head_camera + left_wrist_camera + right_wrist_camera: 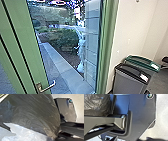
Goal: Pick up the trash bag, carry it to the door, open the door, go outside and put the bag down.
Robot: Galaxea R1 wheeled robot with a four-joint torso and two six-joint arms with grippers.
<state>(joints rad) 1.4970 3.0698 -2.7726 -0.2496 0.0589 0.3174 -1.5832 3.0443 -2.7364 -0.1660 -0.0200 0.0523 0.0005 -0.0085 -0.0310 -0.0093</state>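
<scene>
Trash bag (37,115) plastic shows large in the left wrist view, dark and glossy, drawn into long fine creases that run down to a narrow, bunched end beside dark parts of the robot. In the right wrist view the dark plastic looks rounder and more crumpled, close to the robot's own parts. Next to the dark plastic in the left wrist view lies a pale, shiny, wrinkled sheet (27,132); whether it belongs to the bag, I cannot tell. Nor can I tell whether the left gripper or the right gripper is apart, together or clamped on anything.

Ahead is a smooth green door (31,50) with straight black grooves and one bent metal handle (48,86). Past its edge are leafy bushes (62,40), a long, low, flat-topped pale ledge (60,67) and one upright column (92,50) faced in square-edged blocks. One green upright (107,37) meets a plain cream wall (132,32). Against that wall stand two boxy bins, one with a green lid (140,60) and one with a black lid and a grey body (126,81), each bearing one white label
</scene>
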